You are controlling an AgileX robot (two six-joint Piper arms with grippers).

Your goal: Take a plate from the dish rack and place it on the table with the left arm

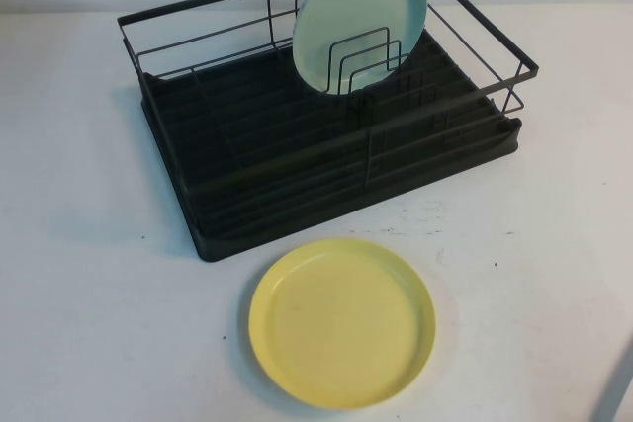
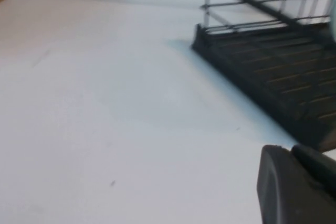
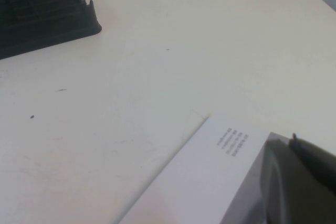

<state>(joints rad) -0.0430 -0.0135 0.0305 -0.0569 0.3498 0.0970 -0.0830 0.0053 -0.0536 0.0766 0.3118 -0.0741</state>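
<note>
Left gripper (image 2: pixel 294 182): clenched shut on nothing, a dark blunt mass at the lower right of the left wrist view, low over bare table (image 2: pixel 105 129), well apart from the plate. Just beyond it in that view, the near corner of the dish rack (image 2: pixel 262 61), its ribbed black base and thin wire uprights running off toward the upper right.

Right gripper (image 3: pixel 302 182): only a dark grey edge at the lower right of the right wrist view, above a white sheet or card (image 3: pixel 210 177) with a few lines of small print — fingers shut on nothing. Far off at the upper left of that view, another corner of the rack.

Neither arm in sight from the high view. There, the pale yellow plate (image 1: pixel 341 323) flat on the table at lower centre, rim up, just in front of the rack's near edge — close, not touching. Inside the rack, at upper centre, a mint-blue plate (image 1: pixel 361 22) upright on edge, leaning back among the wire dividers (image 1: pixel 361 66). At the lower right corner, a pale slanted strip, possibly that same card.
</note>
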